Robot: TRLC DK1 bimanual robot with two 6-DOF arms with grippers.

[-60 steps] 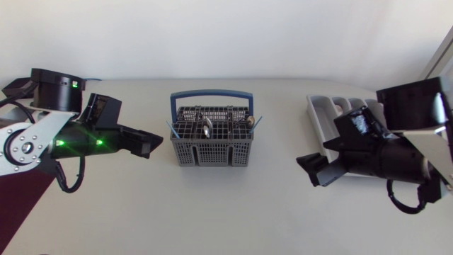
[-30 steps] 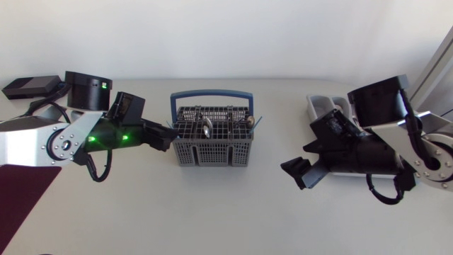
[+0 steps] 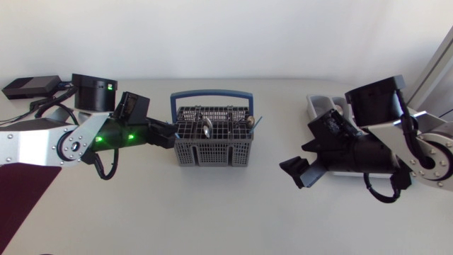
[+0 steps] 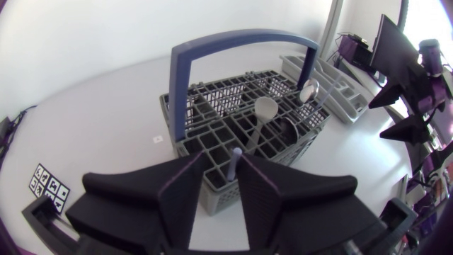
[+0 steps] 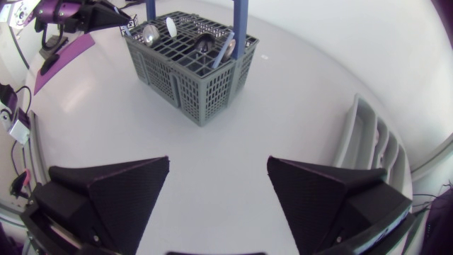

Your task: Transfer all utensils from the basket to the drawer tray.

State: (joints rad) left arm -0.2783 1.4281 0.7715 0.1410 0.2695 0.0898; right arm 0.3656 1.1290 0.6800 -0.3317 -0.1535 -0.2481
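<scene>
The grey basket [image 3: 211,149] with a blue carrying handle stands mid-table and holds several utensils, among them a spoon [image 3: 206,129]. At the basket's left corner my left gripper [image 3: 168,133] has its fingers close together but open. In the left wrist view a thin pale-blue utensil handle [image 4: 234,164] stands between the gripper's [image 4: 225,173] fingers, with a small gap still showing on one side. My right gripper [image 3: 301,171] hangs wide open and holds nothing, between the basket and the grey drawer tray [image 3: 316,106]. The right wrist view shows the basket [image 5: 195,85] well ahead of this gripper [image 5: 218,177].
My right arm hides much of the drawer tray [image 5: 368,142] at the table's right side. A dark flat object [image 3: 28,86] lies at the far left. A small marker card [image 4: 48,185] lies on the table beside my left gripper.
My left arm has moved right to the basket's left corner and its fingers have narrowed around the pale-blue handle. My right arm has shifted a little left, still wide open.
</scene>
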